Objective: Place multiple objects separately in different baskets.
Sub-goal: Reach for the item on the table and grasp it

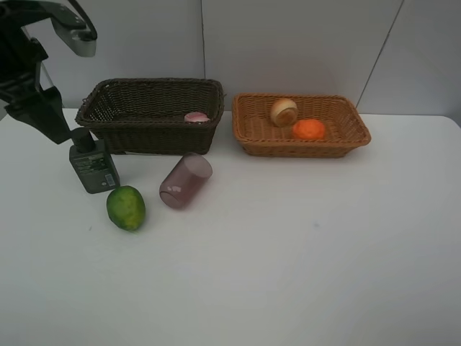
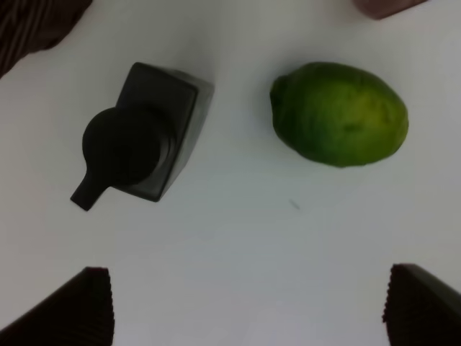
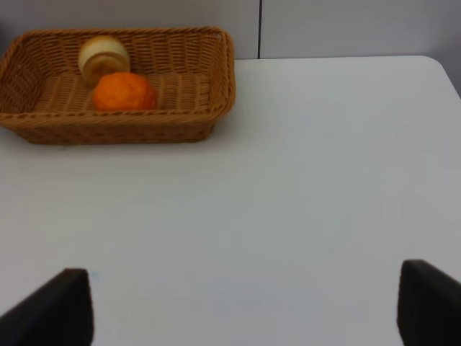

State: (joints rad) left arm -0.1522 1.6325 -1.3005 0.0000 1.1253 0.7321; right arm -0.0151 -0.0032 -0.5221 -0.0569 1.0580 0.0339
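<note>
A dark green pump bottle (image 1: 92, 164) stands upright in front of the dark brown basket (image 1: 148, 133), and a green fruit (image 1: 126, 207) lies beside it. The purple cup (image 1: 185, 180) lies on its side to their right. The top of a pink bottle (image 1: 196, 117) shows inside the dark basket. The light tan basket (image 1: 302, 148) holds an orange (image 1: 308, 129) and a pale round item (image 1: 284, 112). My left gripper (image 2: 252, 310) hangs open above the pump bottle (image 2: 140, 144) and green fruit (image 2: 338, 113), holding nothing. My right gripper (image 3: 245, 310) is open over bare table, well short of the tan basket (image 3: 108, 126).
The left arm (image 1: 32, 86) rises at the far left, over the table's corner. A pale wall stands close behind both baskets. White tabletop (image 1: 302, 252) stretches across the front and right.
</note>
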